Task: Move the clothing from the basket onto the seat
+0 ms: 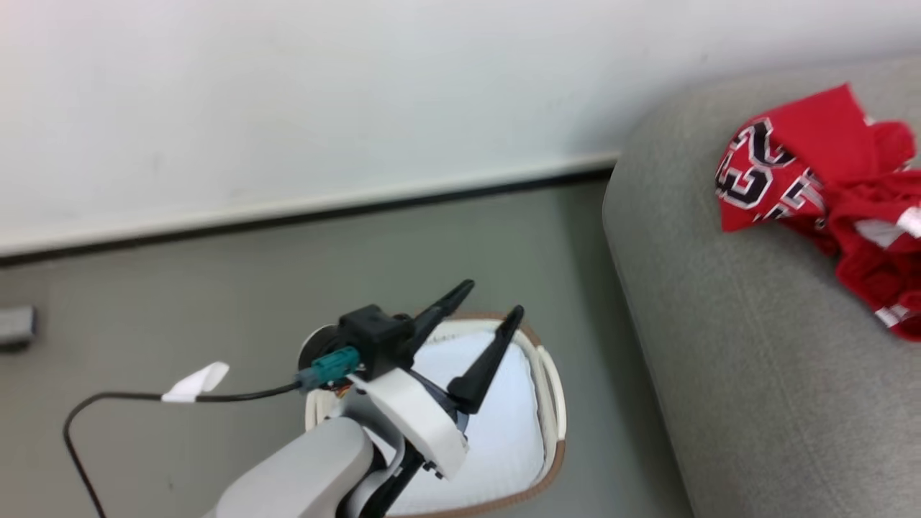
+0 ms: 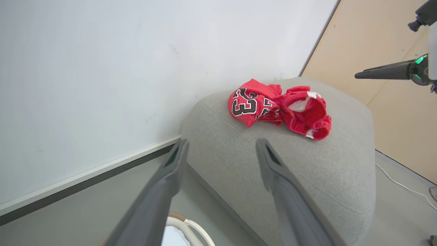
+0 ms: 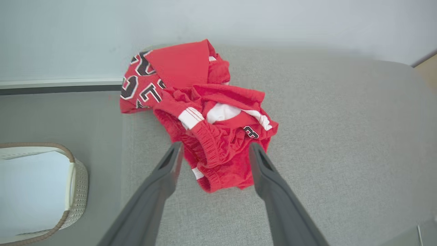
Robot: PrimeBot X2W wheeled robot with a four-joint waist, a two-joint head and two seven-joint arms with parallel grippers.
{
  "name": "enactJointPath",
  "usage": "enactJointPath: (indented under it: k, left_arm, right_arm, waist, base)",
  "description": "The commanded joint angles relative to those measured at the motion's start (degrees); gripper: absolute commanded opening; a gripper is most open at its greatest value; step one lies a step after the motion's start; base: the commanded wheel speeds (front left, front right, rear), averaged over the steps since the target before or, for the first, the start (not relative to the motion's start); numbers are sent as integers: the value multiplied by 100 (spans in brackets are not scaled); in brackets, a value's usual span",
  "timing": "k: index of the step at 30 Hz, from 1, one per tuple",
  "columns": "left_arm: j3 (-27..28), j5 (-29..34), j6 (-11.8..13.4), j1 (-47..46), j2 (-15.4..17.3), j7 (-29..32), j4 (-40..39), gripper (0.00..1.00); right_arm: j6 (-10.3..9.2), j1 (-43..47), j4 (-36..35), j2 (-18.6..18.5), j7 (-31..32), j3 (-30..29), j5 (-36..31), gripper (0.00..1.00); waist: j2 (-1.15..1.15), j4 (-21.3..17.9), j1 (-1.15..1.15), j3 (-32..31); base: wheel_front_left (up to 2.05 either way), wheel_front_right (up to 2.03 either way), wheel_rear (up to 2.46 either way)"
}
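I am keeping my right gripper (image 3: 215,146) spread, fingers apart over the clothing (image 3: 205,112), which is lying heaped on the seat (image 3: 341,136). My left gripper (image 1: 493,298) is hanging wide apart over the basket (image 3: 79,193), which is showing its white lining (image 1: 504,417).

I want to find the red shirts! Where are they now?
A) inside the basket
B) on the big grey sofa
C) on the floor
B: the red clothing lies in a crumpled heap on top of the grey seat, and the basket down beside it shows white lining with no red in it.
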Motion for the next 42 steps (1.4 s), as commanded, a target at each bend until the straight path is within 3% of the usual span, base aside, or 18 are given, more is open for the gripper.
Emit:
enactJointPath:
  k: [1, 6, 11, 19, 23, 28, 32, 42]
  left_arm:
    - [112, -92, 67, 159, 46, -51, 9, 100]
    - [590, -243, 315, 413, 219, -110, -83, 100]
    - [1008, -339, 530, 706, 443, -122, -204, 100]
    - [2022, -140, 895, 1710, 779, -125, -561, 100]
    - [2640, 59, 958, 2296, 663, -126, -753, 100]
    - [3373, 527, 873, 2980, 274, -126, -888, 100]
    - [3755, 1100, 640, 3384, -53, -127, -787, 100]
    - [4539, 2086, -156, 3862, -885, -127, -367, 100]
  right_arm:
    - [-14, 132, -307, -20, -45, -38, 99, 100]
    - [-14, 363, -1203, 195, -532, -73, 182, 100]
    - [-14, 628, -1519, 393, -1132, -94, -32, 100]
    - [-14, 1383, -1623, 1507, -2506, -124, -518, 100]
    - [-14, 1835, -1447, 2052, -3234, -20, -687, 100]
    - [-14, 2395, -1075, 2584, -4222, 137, -935, 100]
    - [-14, 2718, -663, 2843, -4865, 454, -987, 100]
    - [-14, 2751, 192, 2811, -5709, 1195, -969, 100]
  waist:
    - [0, 100, 2, -647]
    - [0, 404, 2, -1115]
    - [0, 675, 2, -1318]
    - [0, 1025, 2, -1501]
    - [0, 1120, 2, -1527]
    - [0, 1191, 2, -1539]
    - [0, 1207, 2, -1570]
    - [0, 1077, 2, -1601]
  base:
    - [0, 0, 0]
    - [0, 0, 0]
    - [0, 0, 0]
    - [0, 0, 0]
    - [0, 0, 0]
    - [0, 0, 0]
    - [0, 0, 0]
    - [0, 0, 0]
